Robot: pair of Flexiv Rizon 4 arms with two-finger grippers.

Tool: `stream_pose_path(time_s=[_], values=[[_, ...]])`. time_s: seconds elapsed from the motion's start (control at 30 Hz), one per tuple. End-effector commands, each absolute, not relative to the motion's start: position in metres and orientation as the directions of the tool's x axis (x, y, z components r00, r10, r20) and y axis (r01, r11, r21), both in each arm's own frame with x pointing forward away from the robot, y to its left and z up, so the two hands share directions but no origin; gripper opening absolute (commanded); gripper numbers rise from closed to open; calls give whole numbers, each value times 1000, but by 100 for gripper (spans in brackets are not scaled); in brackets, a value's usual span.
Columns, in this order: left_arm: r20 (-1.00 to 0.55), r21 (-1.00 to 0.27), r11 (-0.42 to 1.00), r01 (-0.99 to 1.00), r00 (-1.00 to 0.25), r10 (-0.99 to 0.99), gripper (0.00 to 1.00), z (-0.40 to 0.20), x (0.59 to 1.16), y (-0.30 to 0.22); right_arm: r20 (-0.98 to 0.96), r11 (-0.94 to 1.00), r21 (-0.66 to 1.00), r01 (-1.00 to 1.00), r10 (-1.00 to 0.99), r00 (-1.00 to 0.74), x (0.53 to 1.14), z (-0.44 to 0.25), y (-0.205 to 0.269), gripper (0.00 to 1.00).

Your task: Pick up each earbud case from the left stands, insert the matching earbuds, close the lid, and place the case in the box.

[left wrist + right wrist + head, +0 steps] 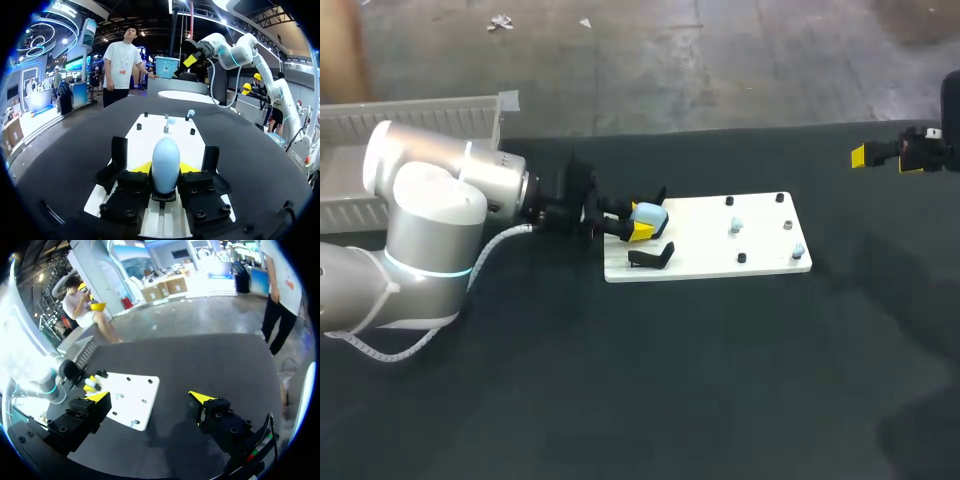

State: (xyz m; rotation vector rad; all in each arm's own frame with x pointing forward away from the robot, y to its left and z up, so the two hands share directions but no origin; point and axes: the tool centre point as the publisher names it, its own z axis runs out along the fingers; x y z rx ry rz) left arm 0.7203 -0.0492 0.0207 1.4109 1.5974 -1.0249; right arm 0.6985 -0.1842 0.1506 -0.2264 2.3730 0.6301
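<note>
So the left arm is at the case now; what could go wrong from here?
The case is rounded and smooth, and the left jaws hold it by their tips alone, so it may slip or twist on lifting. Black stands sit close on both sides of the jaws; a skewed lift could catch one and shift the board. The earbuds sit on that same board, so a jolt might tip them.
</note>
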Motion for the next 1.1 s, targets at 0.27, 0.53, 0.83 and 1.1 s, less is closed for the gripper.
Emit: stream_pose_path(time_s=[0.27,0.53,0.83,1.1], values=[[-921,-72,94,993,-102,376,0,43,726,-41,-644,867,382,-320,1,-765,699,150,-185,100],[-926,-75,148,986,-124,356,0,73,718,-37,-644,867,382,-320,1,-765,699,150,-185,100],[-930,-34,137,990,-82,359,0,92,714,-55,-631,827,382,-414,-94,-770,693,143,-121,100],[-935,-8,138,990,-57,351,0,105,720,-80,-613,784,386,-486,-175,-770,687,135,-73,100]])
